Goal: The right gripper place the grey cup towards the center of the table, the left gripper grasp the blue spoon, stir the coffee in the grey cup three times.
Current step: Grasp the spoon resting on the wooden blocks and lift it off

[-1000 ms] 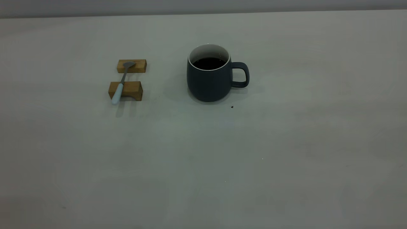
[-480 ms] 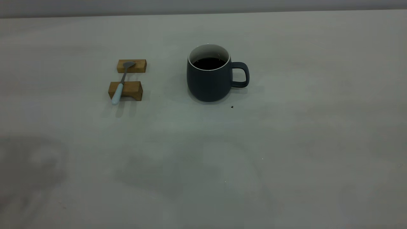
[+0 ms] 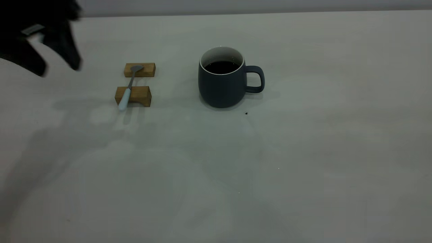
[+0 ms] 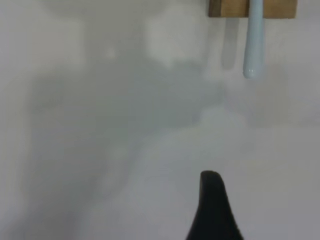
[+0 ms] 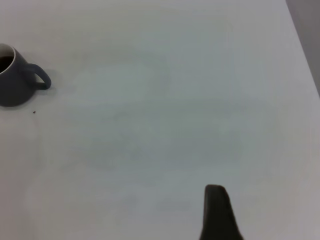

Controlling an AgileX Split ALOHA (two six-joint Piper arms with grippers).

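Observation:
The grey cup stands upright near the middle of the table, handle to the right, with dark coffee inside. The blue spoon lies across two wooden blocks to the left of the cup, its pale handle pointing toward the front. My left gripper hangs blurred at the far left back, open and empty, left of the spoon and apart from it. In the left wrist view the spoon handle lies ahead of one finger. My right gripper shows only as a dark tapered shape, far from the cup.
The two wooden blocks that carry the spoon sit one behind the other. A tiny dark speck lies just in front of the cup. The table's right edge shows in the right wrist view.
My left gripper has come into the exterior view at the far left back. Its shadow has spread over the left of the table. Cup and spoon have not moved.

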